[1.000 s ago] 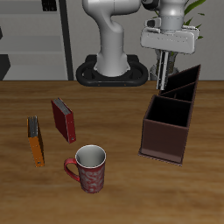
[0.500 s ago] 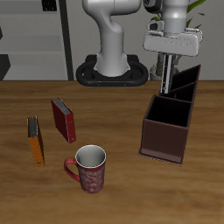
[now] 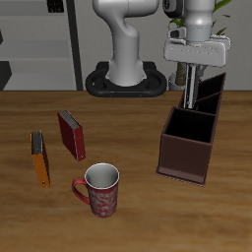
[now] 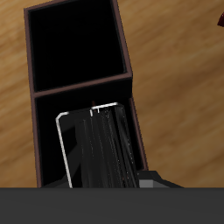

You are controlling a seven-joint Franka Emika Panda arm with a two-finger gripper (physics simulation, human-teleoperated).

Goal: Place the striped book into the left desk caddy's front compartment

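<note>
Maroon-brown walls of the left desk caddy (image 3: 192,138) frame two bins in a row, and I have the gripper (image 3: 196,83) poised above the far one, the front compartment (image 3: 207,94), at roughly one o'clock from the table's centre in the exterior view. From the wrist view the striped book (image 4: 101,149) hangs upright from the gripper, only starting to enter that compartment, its pale-edged cover running close to one wall, with the other bin showing dark and unoccupied beyond the divider. In the exterior view a long, pale upright slab, which is the book, shows just below the fingers (image 3: 189,81). The jaws are clamped on the book. My judgement: the insertion is still under way and the step in hand is lowering the book into the compartment. I would lower until the book's lower edge rests on the compartment floor, part the jaws fully, then lift straight up, with no sideways drift that could drag the cover against the slanted wall or tip the book. Well clear at about eight to nine o'clock lie the red book (image 3: 71,135), the orange book (image 3: 40,158) and the mug (image 3: 99,189).
</note>
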